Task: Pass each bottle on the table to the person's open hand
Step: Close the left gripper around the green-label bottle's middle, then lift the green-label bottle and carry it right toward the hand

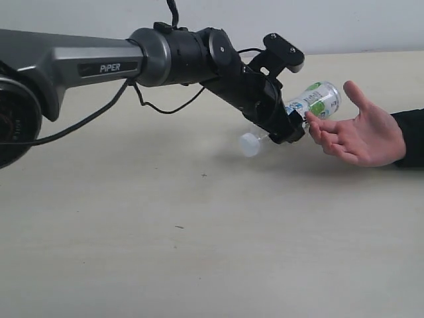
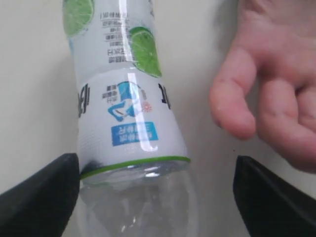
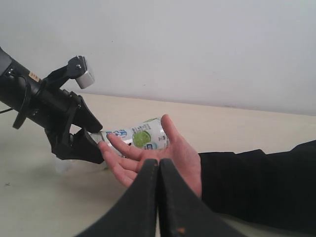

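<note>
One bottle [image 1: 317,99], clear with a white cap and a green-blue lime label, lies on its side on the table [image 1: 199,252]. Its base end lies clear of the fingers of the person's open hand [image 1: 361,136]. My left gripper [image 1: 295,129] is open around the bottle's clear shoulder. In the left wrist view the bottle [image 2: 123,113] touches one finger [image 2: 49,192], with a wide gap to the other finger [image 2: 271,197], and the hand [image 2: 266,94] is close beside. My right gripper [image 3: 158,162] is shut and empty, seeing the hand [image 3: 182,153] and bottle [image 3: 140,136]. No other bottles are in view.
The person's black sleeve [image 1: 411,136] reaches in from the right edge of the table. The left arm's grey link [image 1: 73,63] and a loose black cable [image 1: 152,106] span the upper left. A pale wall [image 3: 197,44] stands behind the table.
</note>
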Controlling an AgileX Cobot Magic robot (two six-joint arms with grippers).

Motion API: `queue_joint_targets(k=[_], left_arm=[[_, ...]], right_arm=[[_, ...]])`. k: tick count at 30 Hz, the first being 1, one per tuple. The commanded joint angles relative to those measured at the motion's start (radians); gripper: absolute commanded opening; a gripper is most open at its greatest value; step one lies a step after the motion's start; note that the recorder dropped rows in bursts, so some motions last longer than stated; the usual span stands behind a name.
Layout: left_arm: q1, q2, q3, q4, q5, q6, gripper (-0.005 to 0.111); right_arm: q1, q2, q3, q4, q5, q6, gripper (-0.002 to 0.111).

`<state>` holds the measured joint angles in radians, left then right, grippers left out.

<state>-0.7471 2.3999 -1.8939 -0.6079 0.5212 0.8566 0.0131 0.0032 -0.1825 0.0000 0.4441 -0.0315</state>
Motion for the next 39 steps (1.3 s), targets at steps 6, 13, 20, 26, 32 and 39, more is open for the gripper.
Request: queue_joint_targets(k=[6, 13, 20, 26, 32, 39], left_arm=[[-0.009, 0.058, -0.039, 0.003, -0.022, -0.024, 0.081], [-0.010, 0.074, -0.039, 0.007, -0.018, -0.024, 0.081], [-0.010, 0.075, -0.039, 0.007, -0.016, -0.024, 0.070], [-0.008, 0.071, -0.039, 0.029, -0.016, -0.024, 0.012], [-0.008, 0.034, -0.039, 0.034, -0.039, -0.059, 0.000], [-0.008, -0.086, -0.039, 0.286, -0.030, -0.367, 0.000]], right_arm=[[-0.001, -0.003, 0.001, 0.000, -0.005, 0.001, 0.000], [-0.001, -0.003, 0.001, 0.000, -0.005, 0.001, 0.000], [-0.001, -0.003, 0.001, 0.000, -0.005, 0.001, 0.000], [-0.001, -0.003, 0.001, 0.000, -0.005, 0.001, 0.000], [-0.001, -0.003, 0.001, 0.000, -0.005, 0.001, 0.000], [-0.001, -0.003, 0.001, 0.000, -0.005, 0.001, 0.000]])
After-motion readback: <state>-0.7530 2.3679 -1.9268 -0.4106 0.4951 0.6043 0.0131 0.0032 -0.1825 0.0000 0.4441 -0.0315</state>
